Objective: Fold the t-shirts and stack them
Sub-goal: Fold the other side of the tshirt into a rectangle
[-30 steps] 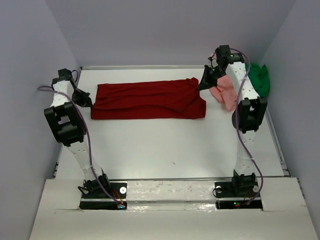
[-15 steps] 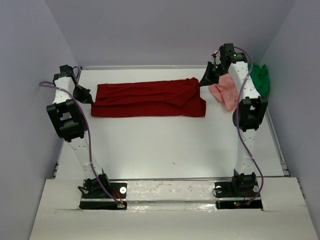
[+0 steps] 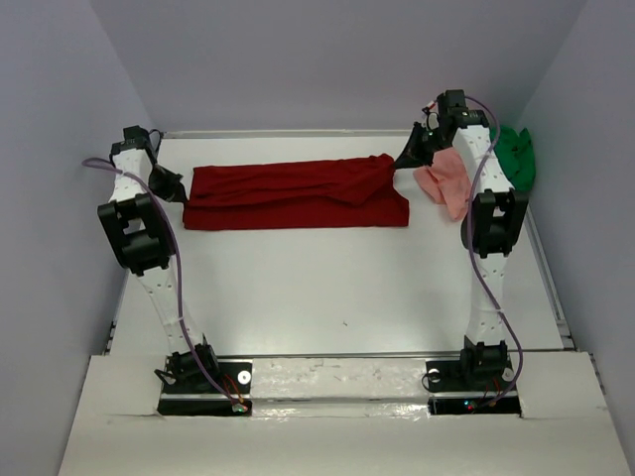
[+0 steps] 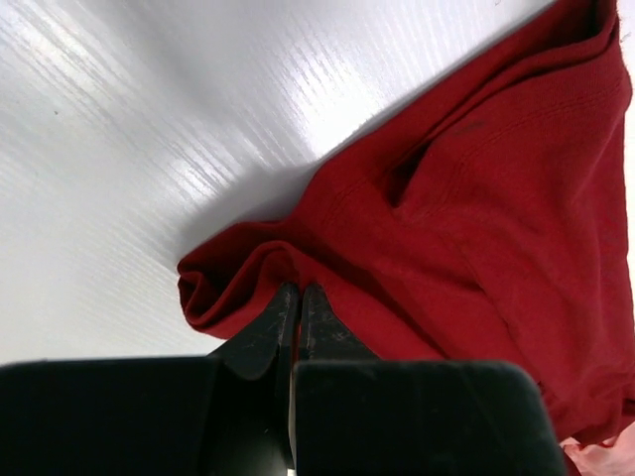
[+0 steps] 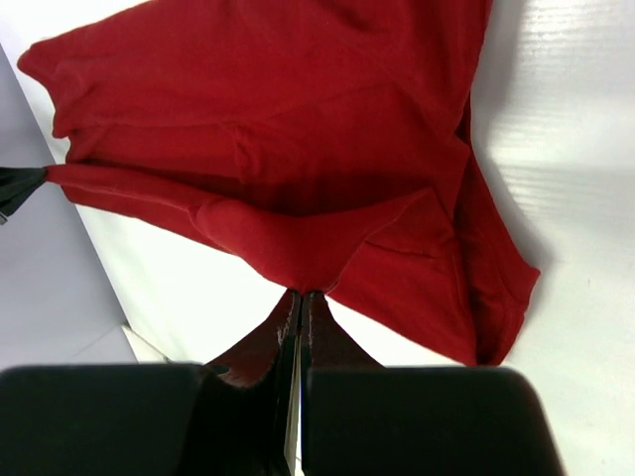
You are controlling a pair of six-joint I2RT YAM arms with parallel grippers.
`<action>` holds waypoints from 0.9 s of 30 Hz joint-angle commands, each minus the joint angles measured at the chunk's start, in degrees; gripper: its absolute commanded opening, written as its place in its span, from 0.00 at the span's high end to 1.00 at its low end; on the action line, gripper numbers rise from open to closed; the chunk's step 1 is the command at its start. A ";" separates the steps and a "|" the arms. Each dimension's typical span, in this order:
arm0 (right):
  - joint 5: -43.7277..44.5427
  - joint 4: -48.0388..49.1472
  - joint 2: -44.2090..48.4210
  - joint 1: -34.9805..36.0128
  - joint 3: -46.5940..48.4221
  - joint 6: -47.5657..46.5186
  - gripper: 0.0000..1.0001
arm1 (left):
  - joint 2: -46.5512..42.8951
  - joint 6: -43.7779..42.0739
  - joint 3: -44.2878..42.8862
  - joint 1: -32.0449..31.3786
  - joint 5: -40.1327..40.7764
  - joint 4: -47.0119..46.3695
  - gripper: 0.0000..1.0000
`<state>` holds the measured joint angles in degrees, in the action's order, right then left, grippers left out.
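Observation:
The dark red t-shirt (image 3: 298,196) lies stretched in a long band across the far half of the table, folded lengthwise. My left gripper (image 3: 182,189) is shut on its left end (image 4: 298,288), where the cloth bunches in a fold. My right gripper (image 3: 397,164) is shut on its far right corner (image 5: 301,290), lifting it a little off the table. The salmon pink t-shirt (image 3: 448,180) lies crumpled at the far right, partly behind the right arm. The bright green t-shirt (image 3: 518,157) is heaped beyond it at the right edge.
The white table (image 3: 337,288) is walled by grey panels at the back and both sides. Both arm bases (image 3: 203,377) stand on the near ledge. A raised rim (image 3: 551,288) runs along the table's right side.
Both grippers have drawn back toward the far edge with the red shirt, which has slid farther away and pulled flatter and narrower. Both grips stayed shut.

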<state>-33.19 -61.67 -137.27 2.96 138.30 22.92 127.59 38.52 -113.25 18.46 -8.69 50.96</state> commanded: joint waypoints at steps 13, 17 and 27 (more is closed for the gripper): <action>-1.35 9.99 -3.35 -1.03 3.03 1.34 1.00 | 4.95 1.20 -8.91 -0.62 0.43 1.07 1.00; -1.35 12.44 -4.67 -2.17 2.94 2.30 1.00 | 6.70 1.55 -9.97 -0.62 -0.19 0.55 1.00; 0.93 20.36 -6.34 -2.17 1.36 3.45 0.61 | 6.97 2.78 -9.80 -0.88 0.95 -2.44 0.60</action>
<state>-33.34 -48.49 -143.20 1.37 138.72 25.89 135.61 40.62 -121.43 17.58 -8.49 50.13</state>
